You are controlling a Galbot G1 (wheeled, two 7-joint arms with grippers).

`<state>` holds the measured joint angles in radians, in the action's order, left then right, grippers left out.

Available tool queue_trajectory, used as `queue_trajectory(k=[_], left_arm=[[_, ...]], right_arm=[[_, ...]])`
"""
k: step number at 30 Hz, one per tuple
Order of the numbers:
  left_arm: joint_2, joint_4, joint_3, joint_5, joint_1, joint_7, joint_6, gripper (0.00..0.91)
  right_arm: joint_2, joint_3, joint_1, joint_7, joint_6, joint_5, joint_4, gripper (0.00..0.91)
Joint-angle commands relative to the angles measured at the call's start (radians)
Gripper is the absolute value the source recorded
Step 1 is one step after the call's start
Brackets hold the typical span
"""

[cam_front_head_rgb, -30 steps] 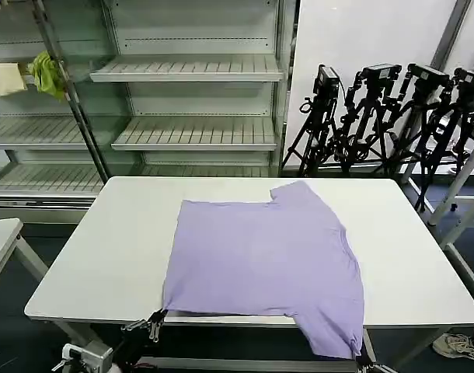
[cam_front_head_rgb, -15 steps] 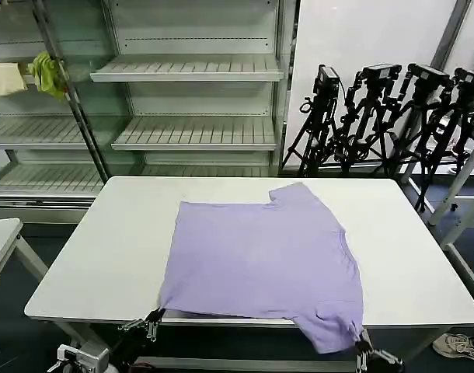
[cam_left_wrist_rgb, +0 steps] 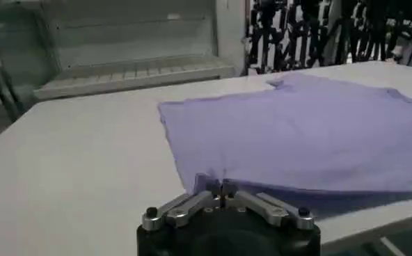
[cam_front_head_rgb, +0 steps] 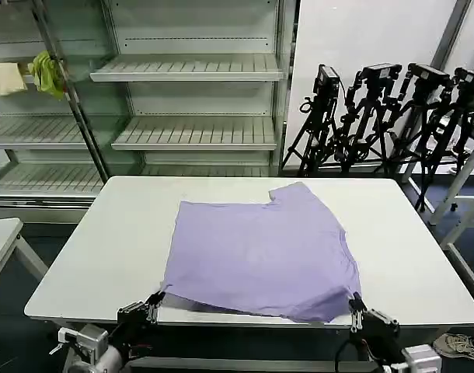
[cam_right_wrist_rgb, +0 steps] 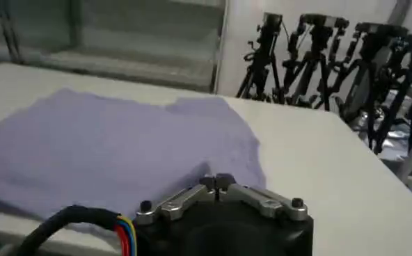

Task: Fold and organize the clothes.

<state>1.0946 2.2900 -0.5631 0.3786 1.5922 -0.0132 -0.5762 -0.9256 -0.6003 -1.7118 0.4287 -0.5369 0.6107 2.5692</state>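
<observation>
The lavender T-shirt (cam_front_head_rgb: 260, 256) is lying spread across the middle of the white desk (cam_front_head_rgb: 105, 249), reaching toward the near edge, with one short sleeve pointing at the far side. Its near edge is lifting slightly off the desk surface, leaving a shadowed gap beneath the cloth.

The left gripper (cam_front_head_rgb: 153, 303) is sitting at the desk's near edge, pinching the T-shirt's near left corner; in the left wrist view its fingers (cam_left_wrist_rgb: 220, 188) are pressing together with a small fold of purple fabric caught between them. The right gripper (cam_front_head_rgb: 355, 307) is holding the near right corner in the same way, and in the right wrist view its fingers (cam_right_wrist_rgb: 218, 183) are closing tight on the cloth's edge.

Behind the desk, empty shelves (cam_front_head_rgb: 190, 70) and a row of black tripods (cam_front_head_rgb: 392, 116) are standing.
</observation>
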Motion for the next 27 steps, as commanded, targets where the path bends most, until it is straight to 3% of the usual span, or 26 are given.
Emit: queue_trajectory(k=[1, 27], left_arm=[[-0.005, -0.049, 0.011, 0.007, -0.084, -0.003, -0.001, 0.000], [0.003, -0.219, 0.079, 0.013, -0.278, -0.004, -0.001, 0.000]], right_arm=[[0.002, -0.006, 0.134, 0.000, -0.001, 0.070, -0.091, 0.000], [-0.015, 0.047, 0.351, -0.009, -0.002, 0.085, -0.251, 0.000]])
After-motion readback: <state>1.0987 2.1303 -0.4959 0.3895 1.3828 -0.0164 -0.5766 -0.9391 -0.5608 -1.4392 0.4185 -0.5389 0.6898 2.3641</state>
